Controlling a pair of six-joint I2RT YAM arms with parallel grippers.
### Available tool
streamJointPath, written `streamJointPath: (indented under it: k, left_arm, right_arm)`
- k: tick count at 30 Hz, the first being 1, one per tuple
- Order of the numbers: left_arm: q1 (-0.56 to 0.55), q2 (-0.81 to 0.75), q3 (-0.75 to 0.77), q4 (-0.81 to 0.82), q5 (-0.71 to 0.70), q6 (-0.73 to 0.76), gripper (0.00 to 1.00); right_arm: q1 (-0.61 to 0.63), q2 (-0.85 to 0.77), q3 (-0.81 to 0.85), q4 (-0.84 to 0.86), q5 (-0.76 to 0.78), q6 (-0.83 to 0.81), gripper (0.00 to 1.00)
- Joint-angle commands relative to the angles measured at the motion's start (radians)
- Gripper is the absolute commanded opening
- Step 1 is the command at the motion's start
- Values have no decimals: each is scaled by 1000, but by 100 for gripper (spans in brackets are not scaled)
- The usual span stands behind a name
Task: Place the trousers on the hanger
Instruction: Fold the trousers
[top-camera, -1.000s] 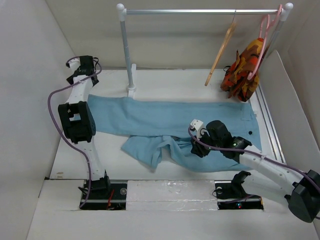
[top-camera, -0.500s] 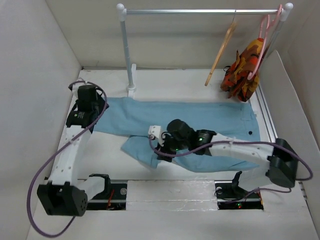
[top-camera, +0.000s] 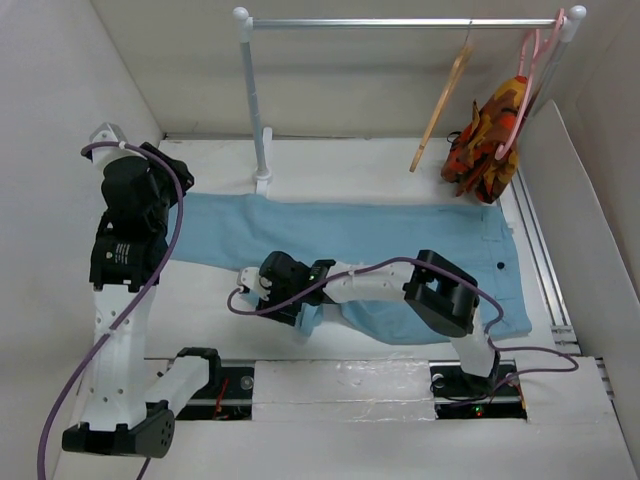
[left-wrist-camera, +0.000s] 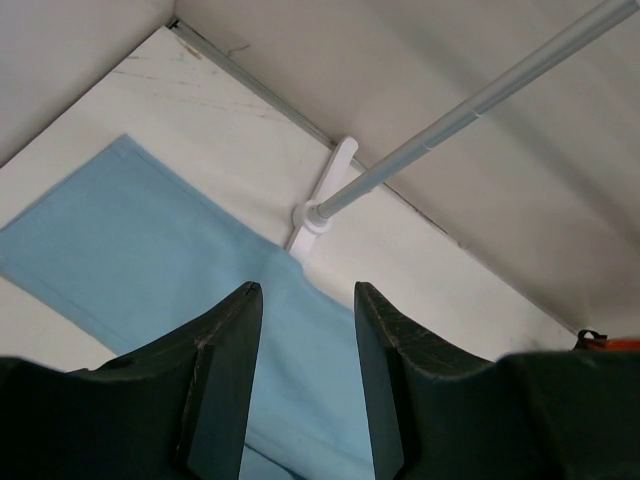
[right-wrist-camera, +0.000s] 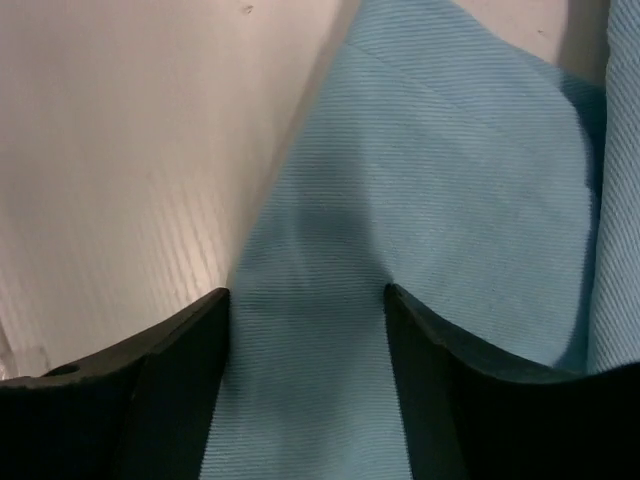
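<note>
The light blue trousers (top-camera: 380, 235) lie flat across the table, waistband at the right, with the near leg folded back into a bunch at the front (top-camera: 320, 310). My right gripper (top-camera: 272, 290) is open and low over the left end of that folded leg; the cloth (right-wrist-camera: 420, 160) fills the gap between its fingers (right-wrist-camera: 306, 292). My left gripper (top-camera: 150, 195) is open, empty and raised above the far leg's left end (left-wrist-camera: 140, 240), with its fingers (left-wrist-camera: 307, 290) apart. The tan wooden hanger (top-camera: 440, 105) hangs on the rail at the back right.
A metal clothes rail (top-camera: 400, 22) stands on a white post (top-camera: 255, 110), whose foot shows in the left wrist view (left-wrist-camera: 320, 205). A pink hanger (top-camera: 530, 70) holds an orange patterned garment (top-camera: 487, 140) at the rail's right end. White walls close in on both sides.
My right arm has reached leftward along the folded leg to its left end. My left arm has dipped toward the far leg's end, then lifted high above it.
</note>
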Motion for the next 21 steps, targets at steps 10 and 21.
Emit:
streamJointPath:
  k: [10,21]
  left_arm:
    - [4,33,17,-20,13,54,39]
    - [4,186,133,-81,-45,129,47]
  right_arm:
    - [7,-196,64,62,-154,22,0]
    - [-341,-477,-332,482,-547,305,5]
